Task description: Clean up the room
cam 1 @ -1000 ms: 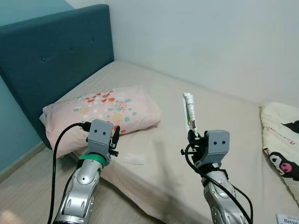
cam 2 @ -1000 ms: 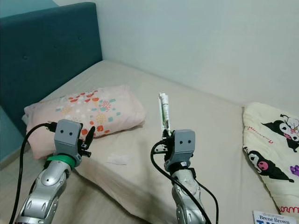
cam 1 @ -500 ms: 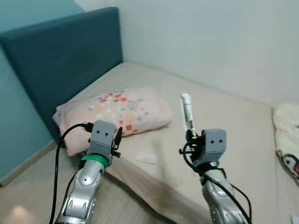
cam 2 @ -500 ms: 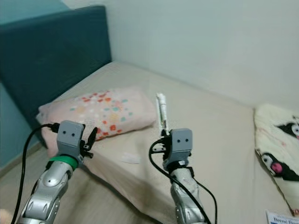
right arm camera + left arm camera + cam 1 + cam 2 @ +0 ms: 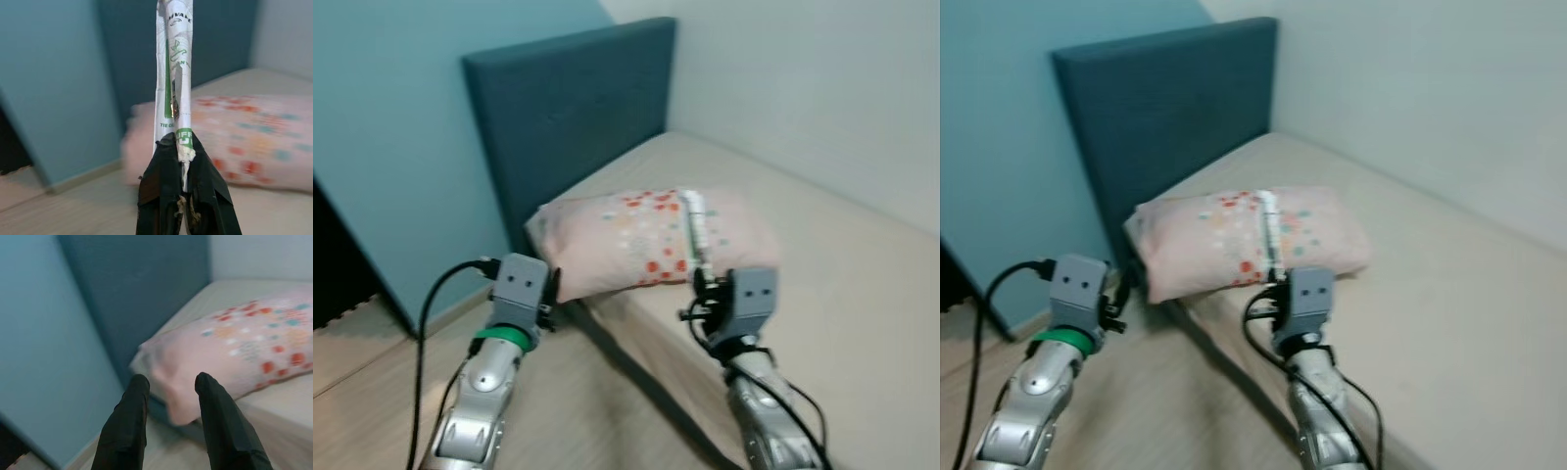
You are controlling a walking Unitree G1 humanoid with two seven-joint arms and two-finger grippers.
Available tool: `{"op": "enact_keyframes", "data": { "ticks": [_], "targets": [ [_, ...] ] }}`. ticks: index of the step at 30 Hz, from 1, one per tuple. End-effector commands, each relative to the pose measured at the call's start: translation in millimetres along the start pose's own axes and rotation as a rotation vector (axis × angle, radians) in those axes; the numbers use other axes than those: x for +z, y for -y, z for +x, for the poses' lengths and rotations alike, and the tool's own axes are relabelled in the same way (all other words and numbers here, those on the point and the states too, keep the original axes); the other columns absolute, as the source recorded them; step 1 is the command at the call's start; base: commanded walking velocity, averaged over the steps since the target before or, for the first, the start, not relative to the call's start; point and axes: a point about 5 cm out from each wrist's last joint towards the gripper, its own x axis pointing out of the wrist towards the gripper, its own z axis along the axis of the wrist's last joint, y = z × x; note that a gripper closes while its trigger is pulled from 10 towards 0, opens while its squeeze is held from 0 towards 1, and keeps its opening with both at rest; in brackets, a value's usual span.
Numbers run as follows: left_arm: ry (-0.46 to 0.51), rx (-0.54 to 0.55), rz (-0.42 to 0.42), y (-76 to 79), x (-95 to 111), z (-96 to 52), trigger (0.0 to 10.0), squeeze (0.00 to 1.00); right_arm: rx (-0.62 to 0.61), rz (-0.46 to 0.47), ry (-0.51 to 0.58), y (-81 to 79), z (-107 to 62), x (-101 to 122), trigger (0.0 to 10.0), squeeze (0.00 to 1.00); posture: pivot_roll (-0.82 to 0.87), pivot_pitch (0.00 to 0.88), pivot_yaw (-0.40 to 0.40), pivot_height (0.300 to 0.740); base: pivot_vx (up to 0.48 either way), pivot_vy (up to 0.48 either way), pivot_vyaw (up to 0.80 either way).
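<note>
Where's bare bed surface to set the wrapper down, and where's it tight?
Free: the beige mattress between the pink spotted pillow and the white wall. Also the wooden floor strip beside the bed. Crowded: the head end, where the pillow lies by the teal padded headboard. The right gripper holds the white-and-green wrapper; the left gripper is open.

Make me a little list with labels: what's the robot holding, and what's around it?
right end effector: shut on a white-and-green wrapper, held upright
left end effector: open, holding nothing, near the bed's corner
pillow: pink with coloured spots, lying on the bed by the headboard
bed: beige sheet
headboard: dark teal, padded
wall: light teal beside the bed
picture: blurry
</note>
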Motion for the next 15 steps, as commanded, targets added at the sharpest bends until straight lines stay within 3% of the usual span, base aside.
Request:
{"op": "enact_keyframes", "data": {
  "ticks": [1, 15],
  "targets": [
    [-0.005, -0.019, 0.004, 5.4, -2, -1.5, 10.0, 0.0, -0.012, 0.009, -0.006, 5.7, -3.4, -2, 10.0, 0.05, -0.09, 0.039, 0.031, 0.74, 0.0, 0.0, 0.74],
    [-0.019, -0.022, 0.018, 6.5, -5, -0.9, 10.0, 0.0, 0.099, 0.09, 0.01, -9.8, -4.6, 0, 10.0, 0.19, -0.09, 0.034, 0.034, 0.74, 0.0, 0.0, 0.74]
  ]
}}
